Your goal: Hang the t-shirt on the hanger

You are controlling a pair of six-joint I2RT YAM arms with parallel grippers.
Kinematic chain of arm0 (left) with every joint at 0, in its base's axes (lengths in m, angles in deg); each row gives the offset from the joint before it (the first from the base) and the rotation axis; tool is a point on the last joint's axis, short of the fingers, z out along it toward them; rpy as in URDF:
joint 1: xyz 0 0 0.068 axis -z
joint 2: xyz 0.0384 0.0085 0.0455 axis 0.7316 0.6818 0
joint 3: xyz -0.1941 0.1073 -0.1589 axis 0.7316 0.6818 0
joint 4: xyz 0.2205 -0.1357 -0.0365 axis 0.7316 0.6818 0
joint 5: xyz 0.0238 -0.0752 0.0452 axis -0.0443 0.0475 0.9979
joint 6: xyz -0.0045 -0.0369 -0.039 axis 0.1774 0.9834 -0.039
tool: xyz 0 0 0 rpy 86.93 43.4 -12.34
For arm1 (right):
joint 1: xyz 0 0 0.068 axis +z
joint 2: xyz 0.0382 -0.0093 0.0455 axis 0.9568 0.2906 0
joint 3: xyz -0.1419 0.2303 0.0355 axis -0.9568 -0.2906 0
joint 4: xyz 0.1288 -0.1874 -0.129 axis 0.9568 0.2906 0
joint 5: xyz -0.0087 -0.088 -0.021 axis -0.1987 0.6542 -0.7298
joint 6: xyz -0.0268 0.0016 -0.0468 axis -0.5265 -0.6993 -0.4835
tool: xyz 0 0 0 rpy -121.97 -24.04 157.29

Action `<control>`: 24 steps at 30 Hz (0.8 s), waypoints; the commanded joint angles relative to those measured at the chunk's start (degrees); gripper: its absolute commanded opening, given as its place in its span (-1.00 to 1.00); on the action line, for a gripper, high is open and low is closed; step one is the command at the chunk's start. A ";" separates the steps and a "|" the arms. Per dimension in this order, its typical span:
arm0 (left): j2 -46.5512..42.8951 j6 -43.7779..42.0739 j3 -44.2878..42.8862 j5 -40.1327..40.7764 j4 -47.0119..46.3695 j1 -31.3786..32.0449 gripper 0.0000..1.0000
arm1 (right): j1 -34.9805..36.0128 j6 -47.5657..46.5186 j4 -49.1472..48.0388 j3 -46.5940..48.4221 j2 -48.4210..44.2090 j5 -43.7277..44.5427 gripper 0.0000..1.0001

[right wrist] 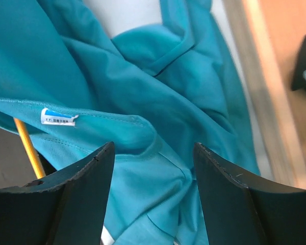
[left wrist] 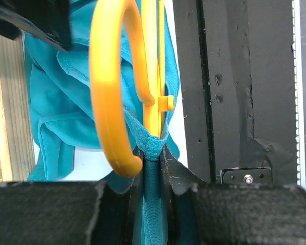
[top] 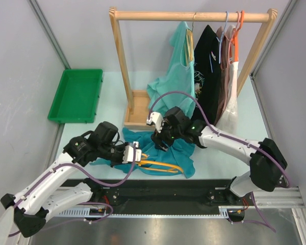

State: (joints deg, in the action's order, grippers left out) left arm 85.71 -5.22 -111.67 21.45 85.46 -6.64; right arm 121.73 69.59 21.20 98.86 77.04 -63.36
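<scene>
The t-shirt [top: 181, 153] lies crumpled on the table [top: 112, 104] in front of the arm bases, at about 6 o'clock from the wooden rack [top: 194, 16]. The hanger [top: 160, 166] lies along the shirt's near edge. Its arms run toward 3 o'clock from the left gripper [top: 136, 153].

In the left wrist view the left gripper [left wrist: 153, 171] has its jaws drawn almost together on a narrow fold of the t-shirt [left wrist: 56, 102]. The hanger [left wrist: 104, 102] stands at 12 o'clock from the jaws. The foot of its curved hook touches the fold just at the jaw line, and its thin arms run into the same fold. Whether the plastic itself sits inside the pinch cannot be told, since cloth covers it there.

The right gripper [top: 160, 142] hangs over the middle of the shirt, at 2 o'clock from the left one. In the right wrist view the right gripper [right wrist: 153, 196] has its jaws standing wide apart. The t-shirt [right wrist: 143, 87] fills the gap between them and spreads toward 12 o'clock, but neither finger [right wrist: 76, 204] clamps it. A white label [right wrist: 58, 117] sits on a hem at 10 o'clock from the jaws. A short length of the hanger [right wrist: 28, 145] shows beneath that hem, just outside the left-hand finger.

A mint-green shirt [top: 176, 76] and a black shirt [top: 209, 66] hang on the rack. A green tray [top: 76, 95] sits at 10 o'clock on the table.
</scene>
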 commanded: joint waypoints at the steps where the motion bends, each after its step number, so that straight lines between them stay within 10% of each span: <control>1: 0.33 2.91 -0.49 -0.46 -1.65 0.49 -0.99 | 2.70 -1.88 -1.18 1.22 2.58 5.27 0.33; 8: -1.77 4.23 0.65 1.11 -2.53 0.31 -0.99 | 2.27 -4.79 1.10 -0.01 6.19 9.93 0.15; 14: -4.23 8.27 0.57 5.51 -1.48 -1.88 -0.99 | -2.11 -6.19 10.39 2.71 3.84 8.27 -1.00; 24: -12.58 15.57 -0.22 6.56 -5.95 -6.89 -0.99 | -6.86 -9.28 17.89 -0.01 -8.65 6.51 -1.00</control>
State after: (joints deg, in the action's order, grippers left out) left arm 76.07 5.76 -110.38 26.26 82.66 -12.43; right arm 117.27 61.59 35.54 99.16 72.10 -57.44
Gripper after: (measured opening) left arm 0.176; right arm 0.010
